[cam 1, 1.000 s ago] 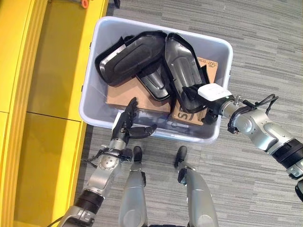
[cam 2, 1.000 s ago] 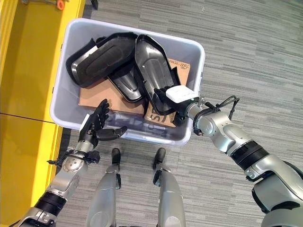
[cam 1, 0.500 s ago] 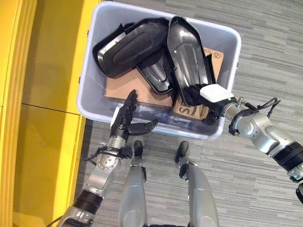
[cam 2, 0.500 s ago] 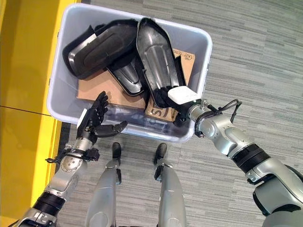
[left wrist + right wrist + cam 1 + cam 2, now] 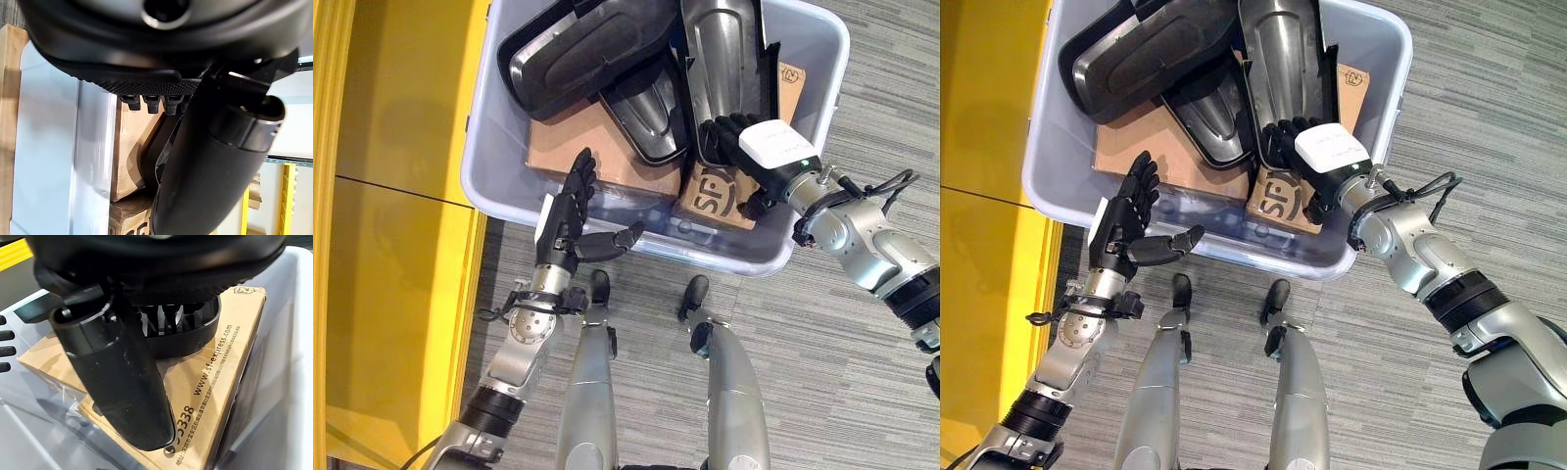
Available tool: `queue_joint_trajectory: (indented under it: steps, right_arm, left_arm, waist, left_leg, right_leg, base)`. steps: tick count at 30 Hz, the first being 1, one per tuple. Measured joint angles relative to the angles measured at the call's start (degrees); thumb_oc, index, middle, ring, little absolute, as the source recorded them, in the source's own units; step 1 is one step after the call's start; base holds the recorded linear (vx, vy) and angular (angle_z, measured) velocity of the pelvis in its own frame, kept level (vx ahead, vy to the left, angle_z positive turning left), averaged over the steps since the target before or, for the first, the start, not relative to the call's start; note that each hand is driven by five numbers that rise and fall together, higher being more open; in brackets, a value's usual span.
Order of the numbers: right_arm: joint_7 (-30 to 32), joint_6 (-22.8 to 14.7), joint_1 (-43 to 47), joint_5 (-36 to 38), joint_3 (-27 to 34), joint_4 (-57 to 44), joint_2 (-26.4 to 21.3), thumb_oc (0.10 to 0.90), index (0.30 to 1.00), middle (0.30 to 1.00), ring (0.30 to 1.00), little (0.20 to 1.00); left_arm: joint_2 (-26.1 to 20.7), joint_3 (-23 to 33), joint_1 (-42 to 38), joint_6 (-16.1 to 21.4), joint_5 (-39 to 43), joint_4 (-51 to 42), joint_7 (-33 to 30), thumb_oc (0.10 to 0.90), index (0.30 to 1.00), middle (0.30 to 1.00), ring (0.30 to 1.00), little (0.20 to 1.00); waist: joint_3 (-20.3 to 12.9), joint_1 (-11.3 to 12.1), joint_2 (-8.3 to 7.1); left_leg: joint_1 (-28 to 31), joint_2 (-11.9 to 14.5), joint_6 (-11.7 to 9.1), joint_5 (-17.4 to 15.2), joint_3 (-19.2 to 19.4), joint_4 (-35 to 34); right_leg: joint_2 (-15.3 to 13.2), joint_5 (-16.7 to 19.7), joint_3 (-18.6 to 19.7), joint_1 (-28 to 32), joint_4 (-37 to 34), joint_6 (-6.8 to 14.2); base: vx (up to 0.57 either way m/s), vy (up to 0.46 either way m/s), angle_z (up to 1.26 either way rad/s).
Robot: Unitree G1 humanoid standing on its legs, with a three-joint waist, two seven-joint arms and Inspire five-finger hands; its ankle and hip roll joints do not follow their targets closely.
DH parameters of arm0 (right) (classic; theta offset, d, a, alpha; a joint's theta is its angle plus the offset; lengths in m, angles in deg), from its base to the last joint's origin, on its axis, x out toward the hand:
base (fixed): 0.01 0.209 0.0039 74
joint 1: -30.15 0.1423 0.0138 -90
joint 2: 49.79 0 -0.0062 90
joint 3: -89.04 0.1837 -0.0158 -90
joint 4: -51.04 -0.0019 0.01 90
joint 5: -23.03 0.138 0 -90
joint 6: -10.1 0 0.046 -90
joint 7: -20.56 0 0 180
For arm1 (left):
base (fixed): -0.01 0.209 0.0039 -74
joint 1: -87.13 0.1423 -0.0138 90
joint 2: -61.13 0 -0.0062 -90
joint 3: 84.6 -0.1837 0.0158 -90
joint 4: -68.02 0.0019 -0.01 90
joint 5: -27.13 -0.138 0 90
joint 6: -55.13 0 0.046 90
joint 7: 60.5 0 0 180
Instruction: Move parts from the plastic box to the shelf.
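So the whole view has slid toward the plastic box over the last second, meaning the camera moved and the box didn't. What did change: the right hand has pushed further in over the box's near right corner and now sits on the lower end of the long black part. Its fingers curl over that end; I can't tell if it's a firm hold. To me that reads as the pick just starting, with nothing lifted out yet.

The left hand hangs over the near wall of the box, fingers straight and spread wide, thumb out, touching nothing. The other two black parts lie deeper in the box, well apart from that hand, on top of the cardboard boxes. The yellow shelf runs alongside the box, on its left.
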Motion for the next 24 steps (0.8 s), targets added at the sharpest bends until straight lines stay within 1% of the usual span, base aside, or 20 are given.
queue_joint_trajectory:
  steps: [3, 10, 12, 14, 17, 20, 24]
  right_arm:
    - [0.32, 0.13, 0.45, 0.04, 2.64, -0.33, -0.14, 0.400, 0.300, 0.300, 0.300, 0.300]
    - [0.08, -0.38, -0.34, -0.08, 3.02, -0.89, -0.79, 0.400, 0.300, 0.300, 0.300, 0.300]
    - [-0.45, 0.33, -0.63, -0.30, 3.13, -1.05, -1.08, 0.400, 0.300, 0.300, 0.300, 0.300]
    - [-1.06, -0.26, -0.74, -0.97, 2.65, -0.60, -1.86, 0.400, 0.300, 0.300, 0.300, 0.300]
    - [-2.17, -0.12, -1.29, -0.94, 0.90, -0.36, -1.87, 0.400, 0.300, 0.300, 0.300, 0.300]
    - [-3.60, -0.12, -3.42, -0.91, 0.46, -0.23, -1.86, 0.400, 0.300, 0.300, 0.300, 0.300]
    - [-4.60, -0.66, -6.49, -0.70, -0.06, -0.45, -1.88, 0.400, 0.300, 0.300, 0.300, 0.300]
  left_arm:
    - [0.01, -0.58, -0.42, 0.14, 0.00, 0.03, -0.10, 0.900, 1.000, 1.000, 1.000, 1.000]
    - [0.01, -0.91, -0.60, 0.15, 0.01, 0.10, -0.19, 0.900, 1.000, 1.000, 1.000, 1.000]
    - [0.01, -0.91, -0.62, -0.01, 0.04, 0.46, -0.21, 0.900, 1.000, 1.000, 1.000, 1.000]
    - [0.02, -0.92, -0.82, -0.02, 0.06, 0.83, -0.20, 0.900, 1.000, 1.000, 1.000, 1.000]
    - [0.18, -1.16, -1.39, -0.54, 0.15, 2.91, -0.18, 0.900, 1.000, 1.000, 1.000, 1.000]
    - [0.21, -1.46, -1.38, -0.74, 0.18, 3.82, -0.15, 0.900, 1.000, 1.000, 1.000, 1.000]
    - [0.18, -1.43, -1.20, -1.92, 0.23, 4.65, -0.12, 0.900, 1.000, 1.000, 1.000, 1.000]
  waist:
    - [-0.01, 0.38, 0.03]
    - [-0.03, 0.46, 0.06]
    - [-0.05, 0.43, 0.05]
    - [-0.06, 0.38, 0.02]
    - [-0.06, 0.39, 0.03]
    - [-0.06, 0.42, 0.03]
    - [-0.06, 0.34, 0.03]
  left_leg:
    - [-0.11, -0.29, -0.01, -0.03, -0.16, 0.26]
    - [0.01, -0.46, 0.08, -0.47, -0.17, 1.17]
    - [0.14, -0.47, 0.07, -0.61, -0.29, 1.45]
    - [0.21, -0.48, 0.07, -0.64, -0.32, 1.64]
    - [2.02, -0.48, 0.09, -0.82, -0.30, 1.52]
    - [3.09, -0.51, 0.13, -0.95, -0.31, 1.38]
    - [5.05, -0.54, 0.24, -1.28, -0.22, 1.08]
  right_leg:
    - [-0.37, -0.17, -0.01, -0.41, 0.70, 0.11]
    - [-0.67, -0.50, -0.02, -0.13, 1.73, 0.21]
    - [-0.67, -0.58, -0.03, 0.13, 1.82, 0.20]
    - [-0.70, -0.56, -0.04, 0.30, 1.87, 0.19]
    - [-0.69, -0.56, -0.06, 2.12, 1.64, 0.18]
    - [-0.69, -0.56, -0.23, 3.45, 1.19, 0.21]
    - [-0.68, -0.29, -0.33, 5.51, 0.46, -0.08]
  base:
    - [0.01, 0.005, 0.08]
    - [0.00, 0.003, 0.01]
    - [0.00, 0.000, 0.00]
    - [0.00, 0.000, 0.00]
    - [0.00, 0.000, 0.00]
    - [0.00, 0.000, 0.00]
    - [0.00, 0.000, 0.00]
